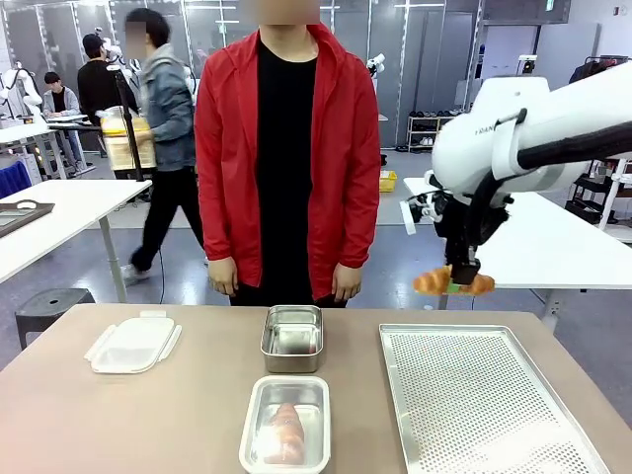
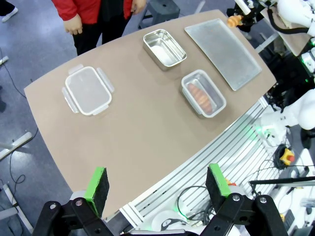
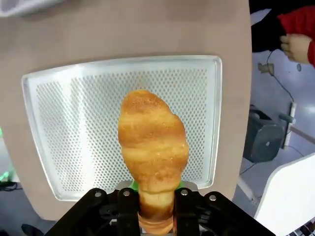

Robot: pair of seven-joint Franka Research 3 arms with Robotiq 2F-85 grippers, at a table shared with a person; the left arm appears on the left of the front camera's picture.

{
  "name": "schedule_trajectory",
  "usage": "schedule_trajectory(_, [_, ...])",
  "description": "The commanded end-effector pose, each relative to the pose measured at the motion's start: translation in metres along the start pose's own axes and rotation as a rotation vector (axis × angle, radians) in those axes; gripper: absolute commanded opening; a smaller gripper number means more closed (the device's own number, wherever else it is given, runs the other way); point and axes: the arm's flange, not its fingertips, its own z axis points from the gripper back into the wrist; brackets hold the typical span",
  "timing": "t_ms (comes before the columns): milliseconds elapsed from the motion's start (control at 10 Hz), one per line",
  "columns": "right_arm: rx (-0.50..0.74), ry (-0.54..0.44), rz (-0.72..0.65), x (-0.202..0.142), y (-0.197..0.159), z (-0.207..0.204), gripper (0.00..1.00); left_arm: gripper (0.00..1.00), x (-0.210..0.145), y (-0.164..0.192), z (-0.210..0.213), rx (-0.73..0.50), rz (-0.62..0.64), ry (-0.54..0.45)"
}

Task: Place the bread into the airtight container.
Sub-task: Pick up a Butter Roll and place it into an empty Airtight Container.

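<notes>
The croissant [image 1: 452, 283] is held in the air by the right gripper [image 1: 462, 275], well above the tray [image 1: 484, 395] and not yet over any container. In the front view it is seen to be pinched near its middle, the jaws shut tight on it while both ends jut out free.

A slip or a droop is still to be feared. The soft, flaky middle may be crushed or torn under the squeeze, and the bread may be dropped onto the tray or table during the carry.

The empty tin [image 1: 292, 336] lies to the left at mid-table. Just nearer stands a second tin [image 1: 286, 427] in which a bread already lies, so the wrong one could be chosen. The empty tin looks narrow, so a croissant lowered crosswise could be caught on its rim and left propped there.

The lid [image 1: 133, 344] rests apart at the left. The left gripper [image 2: 157, 184] is held wide, with nothing between its pads, high off the table.
</notes>
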Motion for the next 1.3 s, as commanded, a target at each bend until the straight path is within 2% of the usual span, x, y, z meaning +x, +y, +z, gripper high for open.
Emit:
schedule_trajectory(0, [0.049, -0.026, -0.051, 0.049, 0.002, 0.018, 0.21, 1.00, 0.000, -0.001, 0.001, -0.009, -0.017, -0.001])
schedule_trajectory(100, [0.068, -0.011, -0.061, 0.090, 0.000, 0.015, 0.21, 1.00, 0.000, -0.001, 0.001, -0.009, -0.017, -0.001])
schedule_trajectory(300, [0.096, -0.062, -0.128, 0.171, -0.003, 0.002, 0.21, 1.00, 0.000, -0.001, 0.001, -0.009, -0.017, -0.001])
schedule_trajectory(400, [0.080, -0.043, -0.168, 0.208, -0.006, -0.012, 0.21, 1.00, 0.000, -0.001, 0.001, -0.009, -0.017, -0.001])
schedule_trajectory(500, [0.071, -0.023, -0.203, 0.235, -0.008, -0.025, 0.21, 1.00, 0.000, -0.001, 0.001, -0.009, -0.017, -0.001])
schedule_trajectory(600, [0.053, -0.043, -0.239, 0.258, -0.010, -0.038, 0.21, 1.00, 0.000, -0.001, 0.001, -0.009, -0.017, -0.001])
schedule_trajectory(800, [0.010, 0.006, -0.278, 0.282, -0.008, -0.062, 0.21, 1.00, 0.000, -0.001, 0.001, -0.009, -0.017, -0.001])
schedule_trajectory(900, [0.045, -0.019, -0.276, 0.286, -0.005, -0.063, 0.21, 1.00, 0.000, -0.001, 0.001, -0.009, -0.017, -0.001])
schedule_trajectory(1200, [0.046, -0.024, -0.251, 0.280, -0.004, -0.070, 0.21, 1.00, 0.000, -0.001, 0.001, -0.009, -0.017, -0.001])
